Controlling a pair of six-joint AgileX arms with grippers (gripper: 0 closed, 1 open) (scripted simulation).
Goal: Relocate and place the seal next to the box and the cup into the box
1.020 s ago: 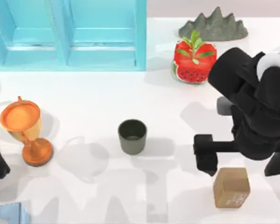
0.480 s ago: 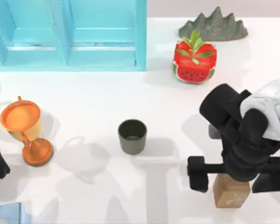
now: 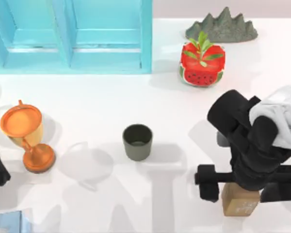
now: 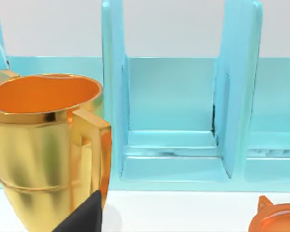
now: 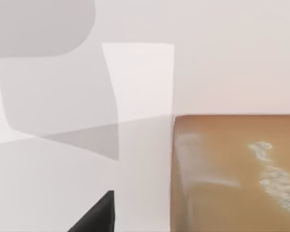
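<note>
At the top view's lower right, the right gripper hangs spread open over the seal, not yet gripping. The cup stands mid-bench, untouched; the turquoise box at upper left awaits both. Left arm parked at the left edge.

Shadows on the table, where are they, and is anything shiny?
Top view: soft grey shadows lie on the white table beside the cup and under the right gripper above the seal. Right wrist view: grey shadow patches near the seal. Left wrist view: the gold trophy gleams.
</note>
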